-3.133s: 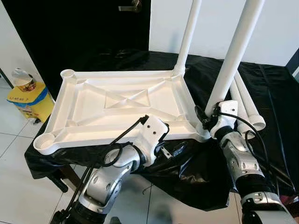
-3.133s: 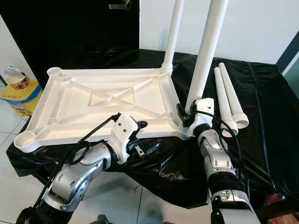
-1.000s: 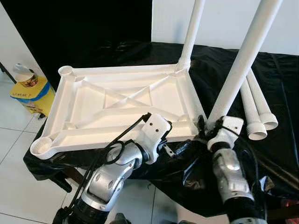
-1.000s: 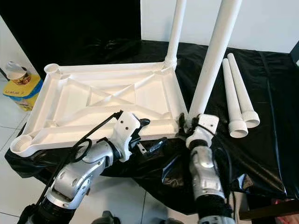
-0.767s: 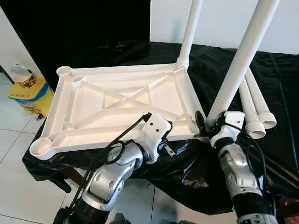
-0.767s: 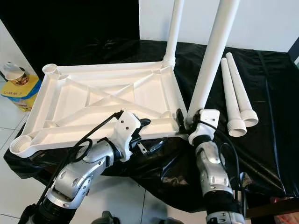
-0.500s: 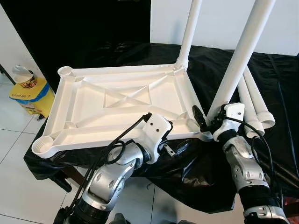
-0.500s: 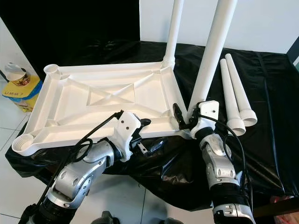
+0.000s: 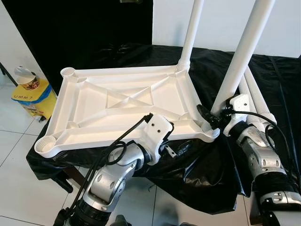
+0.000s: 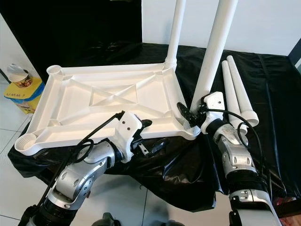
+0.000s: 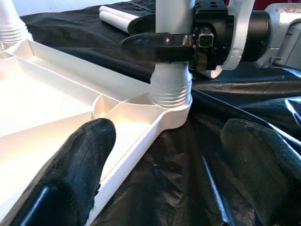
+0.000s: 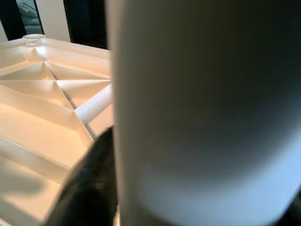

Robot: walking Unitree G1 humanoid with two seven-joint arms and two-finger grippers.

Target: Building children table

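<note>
The white table top [image 9: 117, 103] lies upside down on a black-covered table. One white leg [image 9: 190, 33] stands in its far right corner. A second leg [image 9: 242, 52] stands in the near right corner socket [image 11: 171, 101]. My right gripper [image 9: 214, 116] is shut on this leg just above the socket; one of its fingers [image 11: 160, 41] crosses the leg's front. In the right wrist view the leg [image 12: 202, 113] sits right up close. My left gripper [image 9: 176, 149] hangs open at the top's front edge, its fingers [image 11: 89, 155] wide apart and holding nothing.
Two loose white legs [image 10: 237, 96] lie side by side on the black cloth [image 9: 211, 169] to the right. Open sockets [image 9: 47, 143] mark the top's left corners. A yellow box [image 9: 30, 94] with a cup on it stands on the tiled floor at left.
My right forearm has swung out to the right around the near leg, still gripping its base. The left gripper has stayed put. The camera shifted a little.
</note>
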